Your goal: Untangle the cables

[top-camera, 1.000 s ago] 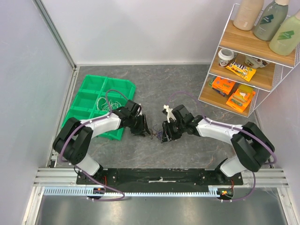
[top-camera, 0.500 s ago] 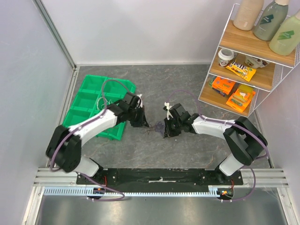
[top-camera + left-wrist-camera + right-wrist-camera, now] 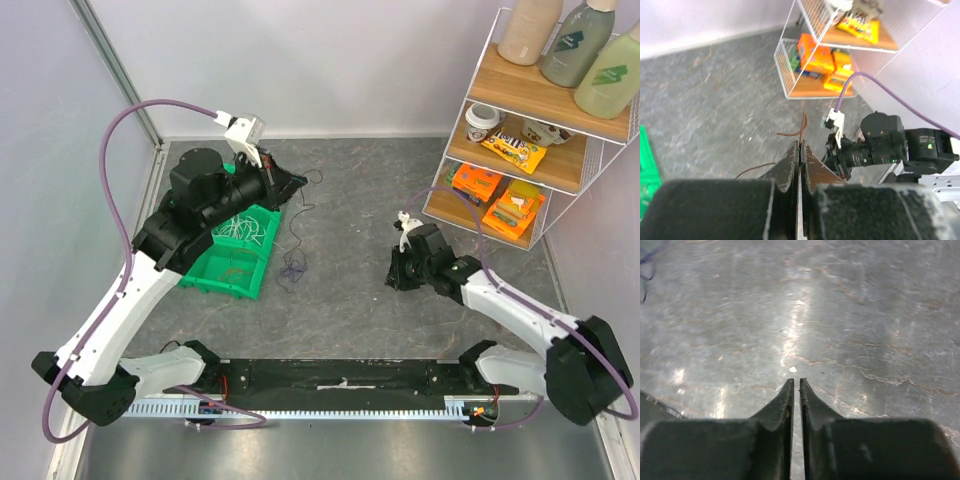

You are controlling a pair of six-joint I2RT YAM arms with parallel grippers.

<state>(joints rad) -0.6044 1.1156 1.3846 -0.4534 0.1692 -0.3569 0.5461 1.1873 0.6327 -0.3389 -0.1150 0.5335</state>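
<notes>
My left gripper (image 3: 297, 183) is raised high over the table's back left, shut on a thin red-brown cable (image 3: 803, 124). That cable (image 3: 298, 218) hangs from the jaws down to a small purple and dark clump of cables (image 3: 293, 268) on the grey table. In the left wrist view the left gripper (image 3: 801, 145) pinches the cable with its end curling past the tips. My right gripper (image 3: 394, 274) hovers low over the table right of the clump, shut and empty. In the right wrist view the right gripper (image 3: 794, 381) points at bare table, with a purple cable loop (image 3: 646, 269) at the top left.
A green divided bin (image 3: 238, 276) holding white cables (image 3: 240, 226) lies under the left arm. A wire shelf (image 3: 520, 130) with snacks and bottles stands at the back right, also in the left wrist view (image 3: 815, 60). White walls close off the back and the left.
The left arm rose and swung back left, pulling the red-brown cable up out of the clump. The right gripper moved away right, off the clump, which stays on the table.
</notes>
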